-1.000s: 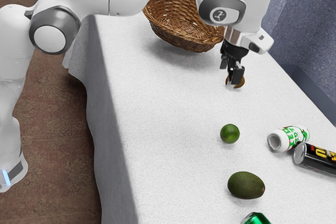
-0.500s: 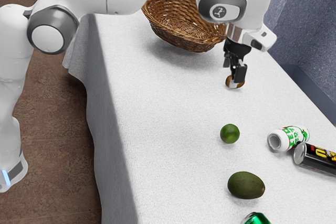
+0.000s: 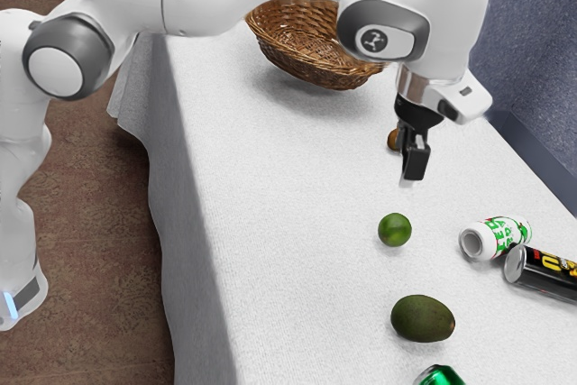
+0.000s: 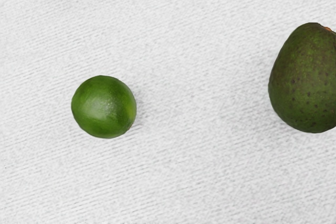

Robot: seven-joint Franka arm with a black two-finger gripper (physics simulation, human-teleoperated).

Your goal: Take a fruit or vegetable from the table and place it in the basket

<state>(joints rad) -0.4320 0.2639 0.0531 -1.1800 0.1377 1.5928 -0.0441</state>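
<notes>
So I was driving this one remotely, and the table (image 3: 288,223) had everything spread around the lime (image 3: 394,229). The basket (image 3: 311,51) sat well past it, off toward the exterior view's upper left. Out to the lime's right in that view lay the black can (image 3: 544,271), with the white-and-green can (image 3: 498,237) between them. The avocado (image 3: 422,318) was on the lime's opposite side from the basket. My jaws (image 3: 408,167) looked spread with nothing between them, raised above the cloth on the lime's basket side and a touch to its right. That offset was what mattered: I figured I had to slide away from the basket, get over the lime, then drop. It was nearly round, so no long axis to fuss over. Small brownish thing (image 3: 393,140) sat basket-side of the lime too.
</notes>
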